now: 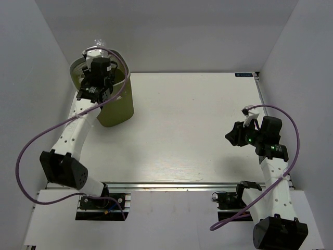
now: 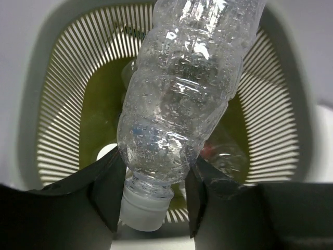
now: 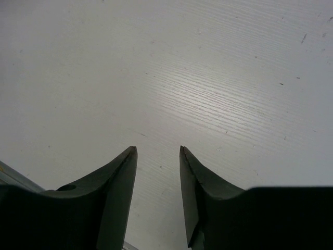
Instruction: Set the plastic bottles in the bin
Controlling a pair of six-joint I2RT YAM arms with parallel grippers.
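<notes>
Left claw point(image 2: 151, 195) is clamped near the cap end of a clear plastic bottle point(image 2: 182, 104) whose long axis runs out over the open bin point(image 2: 62, 104) directly below, so letting go should suffice; the right claw point(image 3: 156, 156), parted and empty, sits well apart over the counter point(image 3: 208, 78).

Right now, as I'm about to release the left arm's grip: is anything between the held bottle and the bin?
Nothing visible. The left gripper holds the bottle over the open bin; other bottles lie only down at its bottom.
</notes>
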